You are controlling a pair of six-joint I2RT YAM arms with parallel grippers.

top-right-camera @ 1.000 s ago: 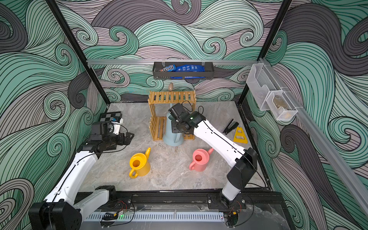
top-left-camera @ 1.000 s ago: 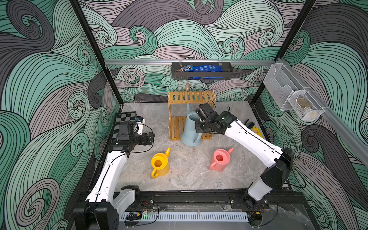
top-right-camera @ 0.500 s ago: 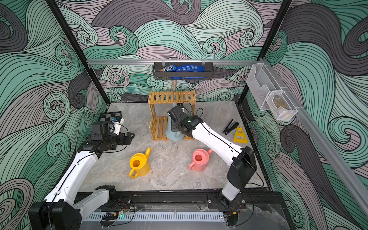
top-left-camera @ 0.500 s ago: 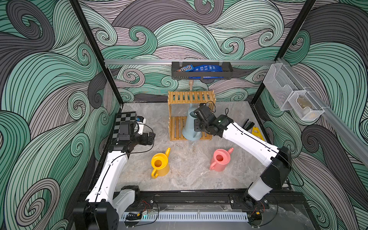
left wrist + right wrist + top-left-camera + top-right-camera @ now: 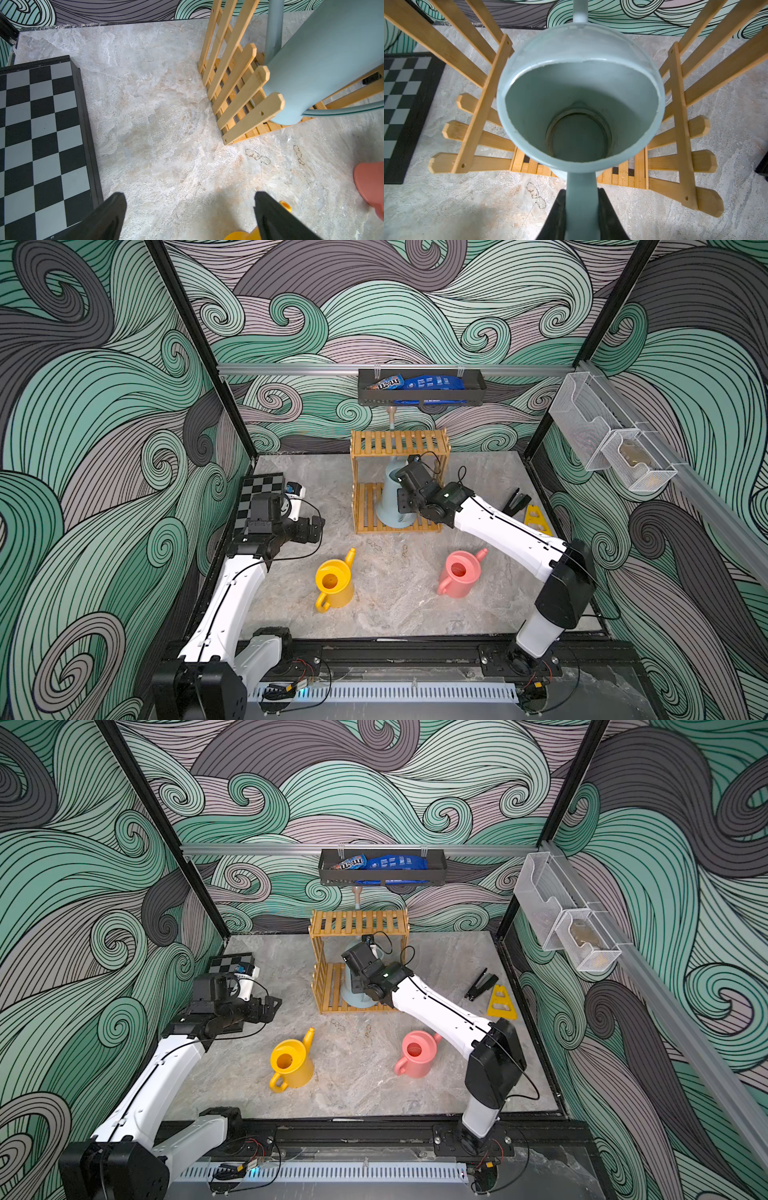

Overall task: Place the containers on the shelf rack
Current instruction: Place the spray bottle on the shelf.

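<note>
The pale blue watering can [image 5: 388, 497] [image 5: 353, 990] stands inside the lower tier of the bamboo shelf rack [image 5: 399, 443] [image 5: 359, 922], its base at the front slats. Its beige spout tip [image 5: 390, 412] pokes up behind the rack's top. My right gripper [image 5: 581, 199] [image 5: 409, 499] is shut on the can's handle [image 5: 581, 207]. The yellow can [image 5: 333, 583] [image 5: 291, 1063] and the pink can [image 5: 459, 574] [image 5: 415, 1054] stand on the floor in front of the rack. My left gripper [image 5: 190, 207] [image 5: 313, 529] hovers open and empty at the left, near the yellow can's spout.
A chessboard [image 5: 259, 493] lies at the left edge under the left arm. A black wall tray [image 5: 419, 387] with snack bags hangs above the rack. White mesh baskets [image 5: 611, 448] hang on the right wall. A black tool [image 5: 515, 502] and a yellow triangle [image 5: 536, 520] lie at the right.
My right gripper has carried the blue can from just in front of the rack back into its lower tier, and the spout now rises behind the top shelf. The left arm has not moved.
</note>
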